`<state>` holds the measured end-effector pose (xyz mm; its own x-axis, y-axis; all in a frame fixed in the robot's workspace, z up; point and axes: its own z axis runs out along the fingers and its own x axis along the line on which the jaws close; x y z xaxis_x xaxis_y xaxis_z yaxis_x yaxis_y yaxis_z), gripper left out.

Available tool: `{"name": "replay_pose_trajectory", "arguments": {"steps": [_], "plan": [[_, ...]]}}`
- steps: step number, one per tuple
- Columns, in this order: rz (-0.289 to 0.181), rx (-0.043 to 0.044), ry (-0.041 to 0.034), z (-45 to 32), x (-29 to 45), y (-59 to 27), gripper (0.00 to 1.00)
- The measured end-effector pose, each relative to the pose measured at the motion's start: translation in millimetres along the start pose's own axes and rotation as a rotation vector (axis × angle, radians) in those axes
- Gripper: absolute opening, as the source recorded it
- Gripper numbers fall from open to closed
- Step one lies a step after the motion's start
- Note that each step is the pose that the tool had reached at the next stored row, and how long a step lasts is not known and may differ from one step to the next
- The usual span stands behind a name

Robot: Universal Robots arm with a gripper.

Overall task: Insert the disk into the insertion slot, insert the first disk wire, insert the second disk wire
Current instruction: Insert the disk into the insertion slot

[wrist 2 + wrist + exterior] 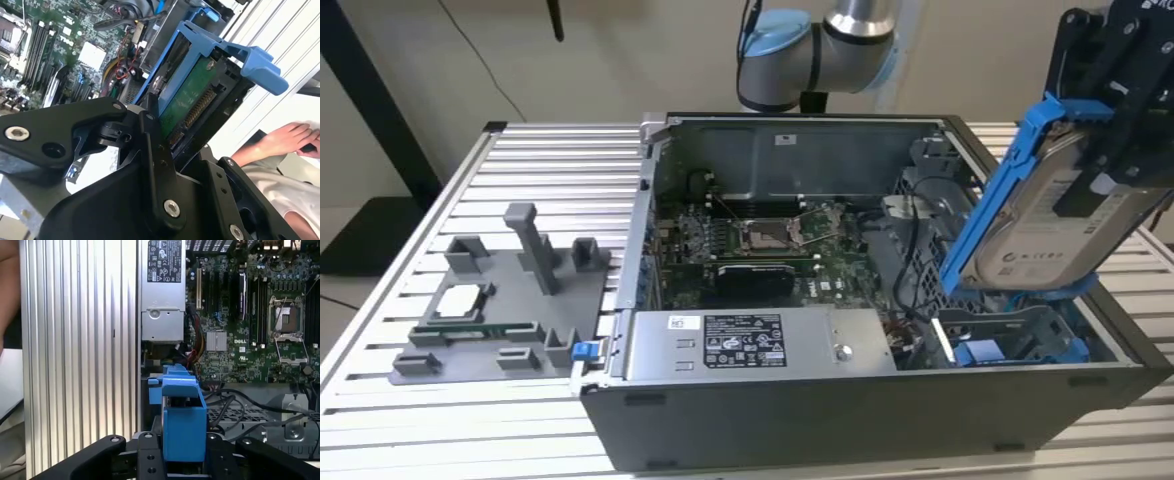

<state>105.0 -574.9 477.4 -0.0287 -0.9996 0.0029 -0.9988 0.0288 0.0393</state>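
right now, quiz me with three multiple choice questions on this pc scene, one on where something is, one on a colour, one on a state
1. Where is the disk?
A) held in the jaws above the insertion slot
B) fully seated in that slot
C) set down, free of the jaws

2. What colour is the disk's carrier frame?
A) red
B) blue
C) yellow

3. How does the disk sit?
A) level
B) steeply tilted
C) flat, label down

Answers:
1 A: in the exterior view the black jaws clamp it over the open bay.
2 B: the frame is bright blue in all three views.
3 B: its lower end points down toward the slot and its upper end leans to the exterior view's right.
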Motion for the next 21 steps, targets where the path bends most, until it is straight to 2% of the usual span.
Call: {"name": "replay_pose_trajectory", "arguments": {"steps": [4, 11, 21], "plan": [[0.010, 0.0000, -0.0006, 4.4, 1.7, -2.7, 0.00], [0.012, 0.0000, -0.0006, 10.6, 2.8, -12.3, 0.00], [0.010, -0.0001, -0.0023, 19.1, 3.5, -15.9, 0.00]]}}
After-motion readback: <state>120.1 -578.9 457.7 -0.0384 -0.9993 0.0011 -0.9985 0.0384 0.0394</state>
